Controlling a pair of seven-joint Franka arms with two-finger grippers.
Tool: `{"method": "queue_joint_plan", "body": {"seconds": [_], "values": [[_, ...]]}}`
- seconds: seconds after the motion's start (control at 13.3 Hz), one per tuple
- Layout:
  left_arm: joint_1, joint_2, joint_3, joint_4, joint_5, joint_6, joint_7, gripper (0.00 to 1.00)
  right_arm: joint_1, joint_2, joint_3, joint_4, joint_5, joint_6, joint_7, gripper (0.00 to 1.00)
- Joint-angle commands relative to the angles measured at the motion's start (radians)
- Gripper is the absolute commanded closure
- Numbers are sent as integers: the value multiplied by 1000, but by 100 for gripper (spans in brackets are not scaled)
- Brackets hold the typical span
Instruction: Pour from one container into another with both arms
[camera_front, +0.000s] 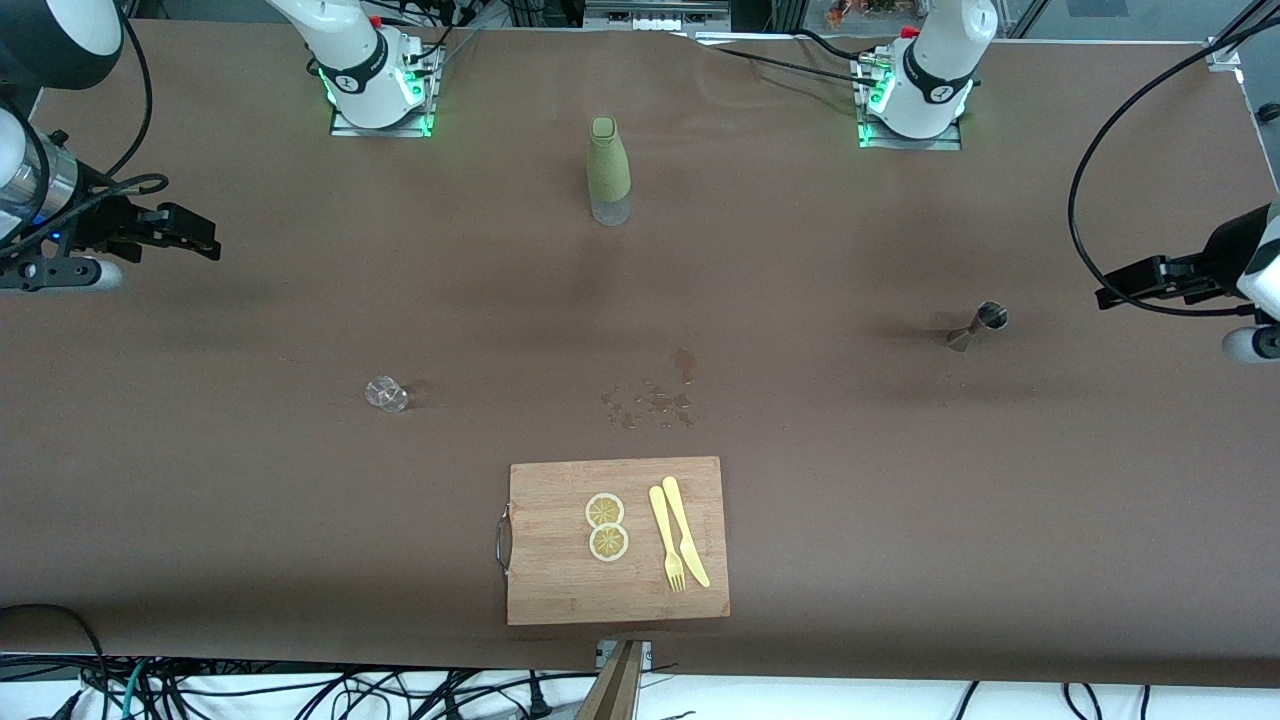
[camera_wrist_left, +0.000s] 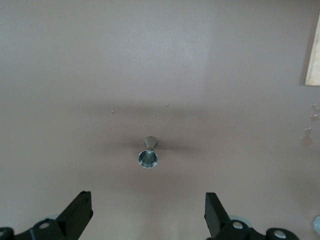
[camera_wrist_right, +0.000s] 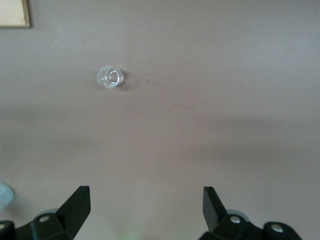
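2 grippers hanging spread and empty: left gripper (camera_front: 1110, 296) near the jigger (camera_front: 978, 327), right gripper (camera_front: 200, 240) well apart from the glass (camera_front: 386, 393); both high above the table, gripping nothing.

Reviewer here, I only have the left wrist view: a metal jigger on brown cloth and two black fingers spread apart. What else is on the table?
Observer: In the front view a green bottle stands between the two bases, farther from the camera than the jigger.
Operator: Anything to pour into?
Observer: A small clear glass stands toward the right arm's end of the table; the right wrist view shows it too.
Operator: Where's the right hand?
Observer: The right hand hangs open over bare cloth at its end, holding nothing. The left hand is open as well, over its own end.
Operator: What's that pale corner in my view?
Observer: A wooden cutting board with lemon slices, nearest the camera.
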Motion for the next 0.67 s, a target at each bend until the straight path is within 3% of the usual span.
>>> {"method": "queue_joint_plan", "body": {"seconds": [0.0, 0.3, 0.6], "values": [[41, 1, 51, -6, -14, -3, 246, 0, -31, 55, -35, 25, 17, -18, -260, 0], [220, 8, 88, -28, -145, -21, 800, 0, -36, 140, -144, 25, 164, -17, -643, 0], [262, 53, 317, -162, -510, -78, 1289, 0, -85, 244, -169, 27, 365, 8, -1000, 0]]}}
